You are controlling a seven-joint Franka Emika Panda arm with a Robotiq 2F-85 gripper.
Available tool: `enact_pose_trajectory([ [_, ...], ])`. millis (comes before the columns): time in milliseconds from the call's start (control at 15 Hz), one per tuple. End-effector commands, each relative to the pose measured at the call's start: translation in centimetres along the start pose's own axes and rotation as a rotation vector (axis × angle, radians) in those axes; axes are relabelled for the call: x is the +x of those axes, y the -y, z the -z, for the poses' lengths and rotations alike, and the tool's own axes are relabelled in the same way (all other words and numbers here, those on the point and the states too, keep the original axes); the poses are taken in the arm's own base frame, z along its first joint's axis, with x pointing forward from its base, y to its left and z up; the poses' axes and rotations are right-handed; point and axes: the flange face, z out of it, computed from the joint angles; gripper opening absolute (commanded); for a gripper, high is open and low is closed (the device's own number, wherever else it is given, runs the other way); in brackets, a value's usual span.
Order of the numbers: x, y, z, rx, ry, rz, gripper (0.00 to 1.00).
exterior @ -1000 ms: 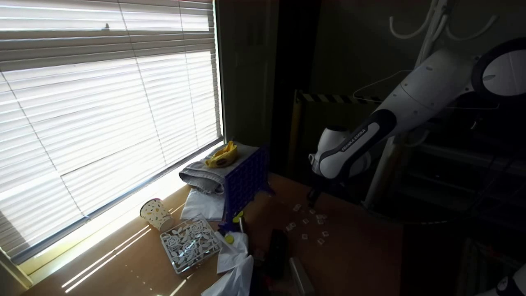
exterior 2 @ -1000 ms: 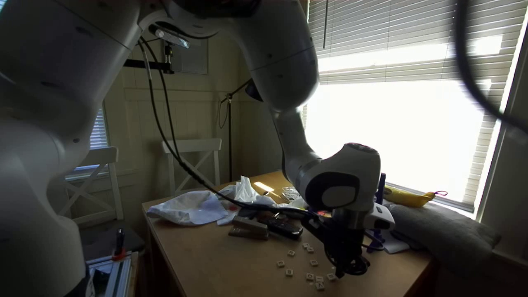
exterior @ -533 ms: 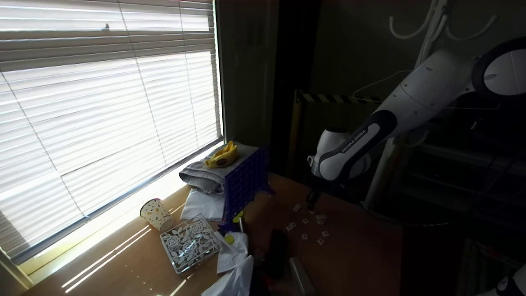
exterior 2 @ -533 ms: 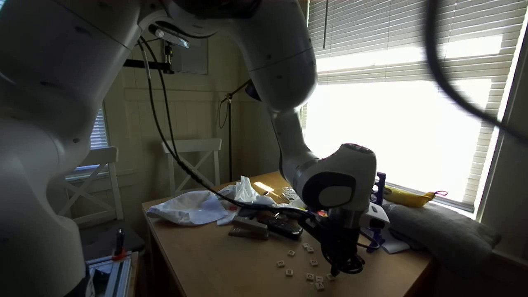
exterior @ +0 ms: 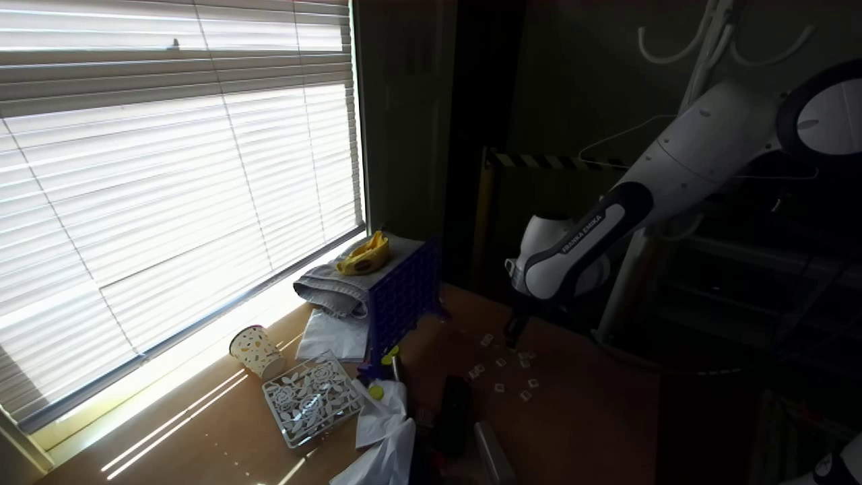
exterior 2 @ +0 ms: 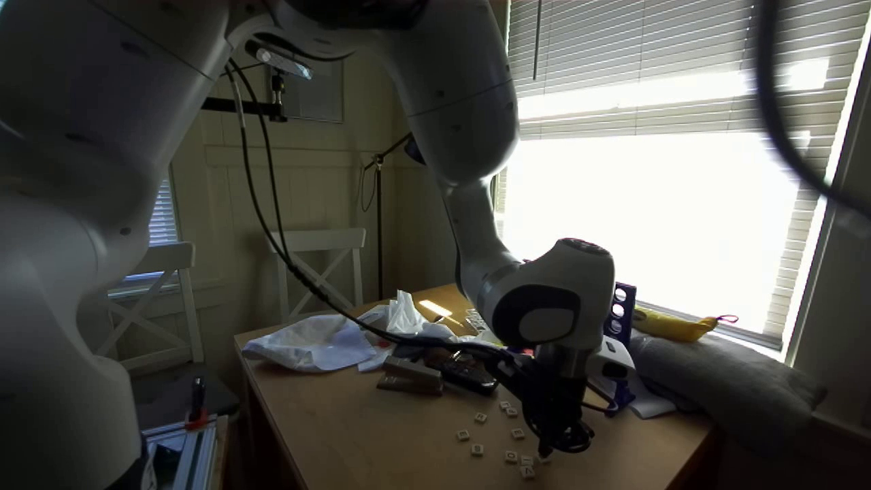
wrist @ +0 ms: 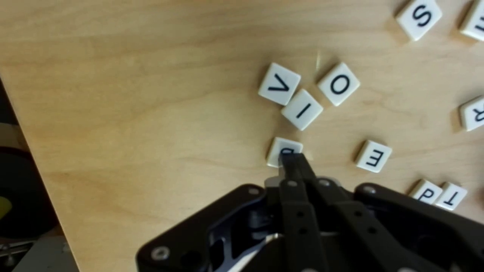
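The gripper (exterior 2: 545,450) has moved toward nine o'clock in an exterior view; its clenched jaws partly hide a letter tile (wrist: 280,147).

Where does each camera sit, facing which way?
In an exterior view: raised above the table, facing blinds and arm.
In an exterior view: close beside the looming arm, facing chairs and blinds.
Wrist view: mounted above the closed hand, looking down past it at letter tiles.
Both exterior views share arm, table, blinds, letter tiles.
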Motion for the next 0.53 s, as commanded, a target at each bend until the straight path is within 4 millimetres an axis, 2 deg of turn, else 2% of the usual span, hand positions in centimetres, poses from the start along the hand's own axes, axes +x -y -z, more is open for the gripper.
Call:
enact_pose_trajectory([
  [0, -0.73, -0.01, -0.22, -0.005, -0.023, -0.013, 0.00],
  [467, -0.24, -0.58, -0.59, -0.038, -0.138, -0.026, 0.00],
])
